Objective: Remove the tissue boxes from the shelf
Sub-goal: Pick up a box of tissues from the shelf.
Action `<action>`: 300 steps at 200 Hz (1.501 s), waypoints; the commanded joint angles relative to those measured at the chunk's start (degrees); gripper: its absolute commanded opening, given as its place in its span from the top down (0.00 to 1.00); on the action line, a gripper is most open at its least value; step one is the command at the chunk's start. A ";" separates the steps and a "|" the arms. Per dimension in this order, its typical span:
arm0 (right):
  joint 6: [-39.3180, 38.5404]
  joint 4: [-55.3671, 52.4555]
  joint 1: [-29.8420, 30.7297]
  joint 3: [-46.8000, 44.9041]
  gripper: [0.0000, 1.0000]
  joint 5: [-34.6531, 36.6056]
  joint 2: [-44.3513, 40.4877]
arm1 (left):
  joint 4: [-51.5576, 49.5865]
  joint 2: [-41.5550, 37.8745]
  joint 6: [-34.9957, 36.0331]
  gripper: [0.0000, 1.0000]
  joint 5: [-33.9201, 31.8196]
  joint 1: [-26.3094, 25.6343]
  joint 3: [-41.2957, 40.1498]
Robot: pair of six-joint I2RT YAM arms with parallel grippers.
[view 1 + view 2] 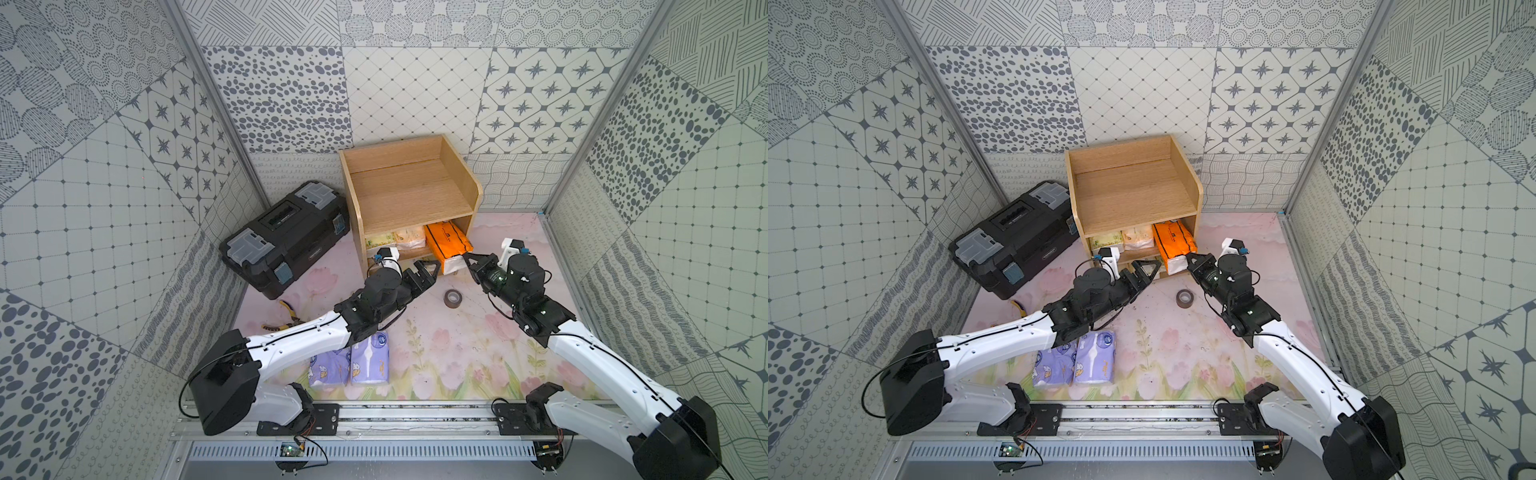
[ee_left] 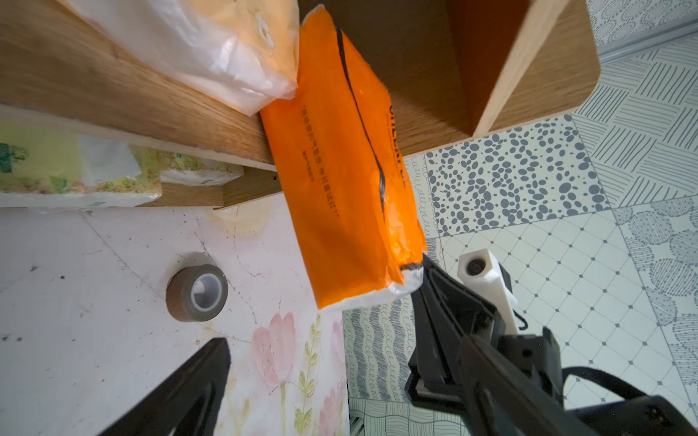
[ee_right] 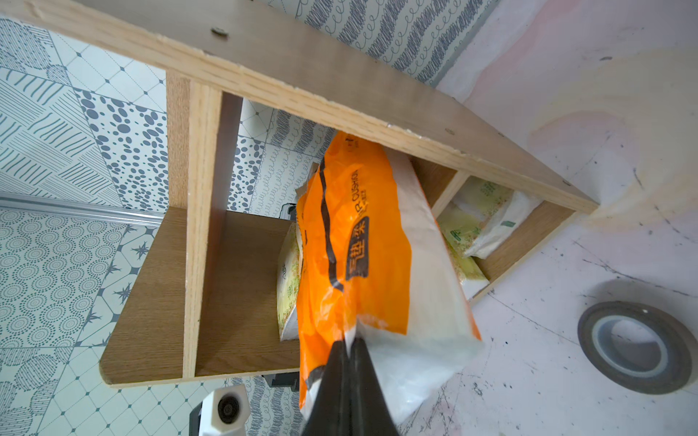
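Observation:
The light wooden shelf (image 1: 409, 195) (image 1: 1133, 187) stands at the back. An orange tissue pack (image 1: 446, 245) (image 1: 1173, 245) (image 2: 340, 181) (image 3: 340, 241) sticks halfway out of its middle tier, right side, tilted down. My right gripper (image 1: 467, 255) (image 1: 1188, 257) (image 3: 349, 341) is shut on the pack's near corner. The left gripper (image 1: 428, 266) (image 1: 1148, 266) (image 2: 343, 351) is open and empty, just left of that pack. Cream (image 1: 409, 239) and yellow-green (image 1: 380, 240) packs stay on the middle tier, others lower (image 2: 75, 177). Two lavender packs (image 1: 328, 370) (image 1: 370, 361) lie on the table under my left arm.
A black toolbox (image 1: 286, 237) sits left of the shelf. A grey tape roll (image 1: 452, 298) (image 2: 196, 292) (image 3: 634, 345) lies on the table in front of the shelf, between the two grippers. Yellow-handled pliers (image 1: 289, 311) lie near the toolbox. Patterned walls close in on three sides.

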 commanded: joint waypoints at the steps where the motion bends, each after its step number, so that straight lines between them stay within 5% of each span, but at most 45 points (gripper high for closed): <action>1: 1.36 3.02 -0.18 -1.16 1.00 -2.13 -2.13 | 7.46 4.97 -6.39 0.01 -4.71 -0.36 4.20; 55: 3.83 3.80 -0.15 -3.77 1.00 -5.06 -4.74 | 10.82 12.17 -13.08 0.01 -7.67 -0.74 6.73; 137: 4.66 -0.03 -0.23 -6.44 1.00 -4.24 -11.03 | 18.29 17.36 -13.46 0.45 -8.09 -1.54 9.53; 162: 2.72 -2.93 -0.15 -5.94 1.00 -2.83 -12.85 | 18.04 17.33 -12.92 0.48 -7.40 -1.81 9.51; 212: -8.83 -17.18 -0.16 -1.13 0.53 0.55 -19.75 | 17.08 16.27 -8.36 0.56 -6.26 -4.03 10.84; 300: -20.32 -31.49 -0.16 -1.09 0.18 -0.06 -31.01 | 20.41 10.34 -2.49 0.61 -3.51 -9.11 3.94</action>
